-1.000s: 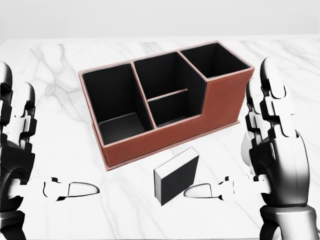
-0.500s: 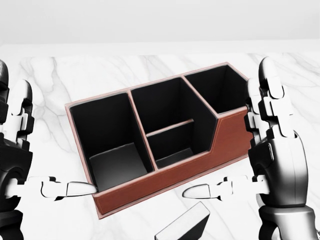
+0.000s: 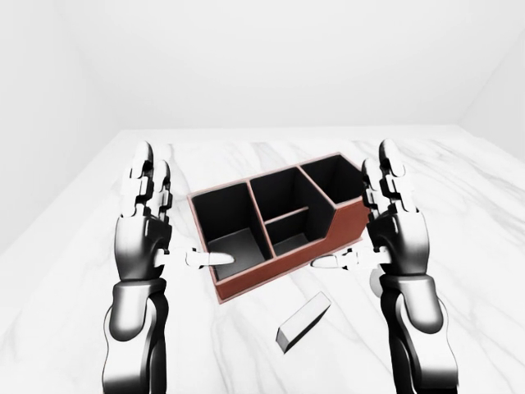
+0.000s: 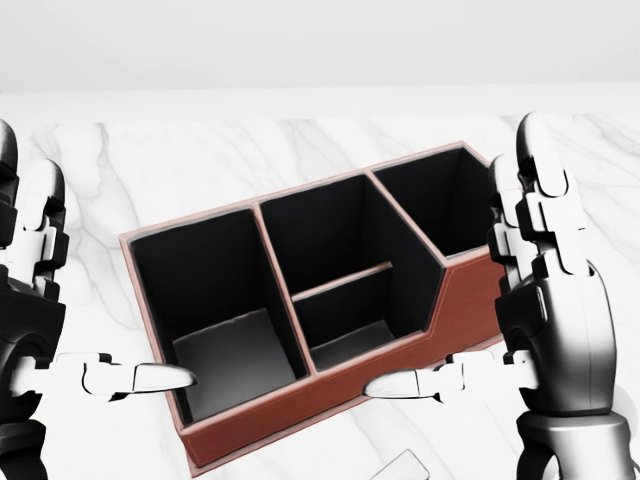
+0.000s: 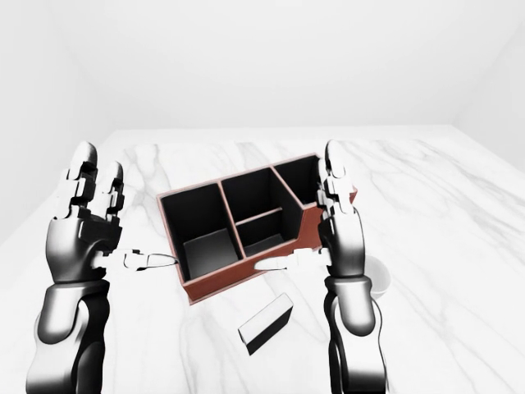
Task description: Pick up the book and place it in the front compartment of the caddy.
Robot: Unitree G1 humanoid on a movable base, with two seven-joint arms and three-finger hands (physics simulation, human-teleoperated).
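On the white marble counter [image 3: 459,205] stands the brown caddy [image 3: 279,226], its dark compartments open. Nearer stands the book [image 3: 303,321], on its edge and apart from it. The left robot hand [image 3: 146,234] and right robot hand [image 3: 396,230] flank the caddy, fingers spread upright.

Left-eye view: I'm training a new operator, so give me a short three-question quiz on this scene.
1. True or false: the book already sits inside the caddy.
2. Which hand holds something? A) left hand B) right hand C) neither
3. Fill in: the book stands on the marble ____.

Key: 1 false, it stands below the caddy in this view. 2 C, both are open. 3 table.
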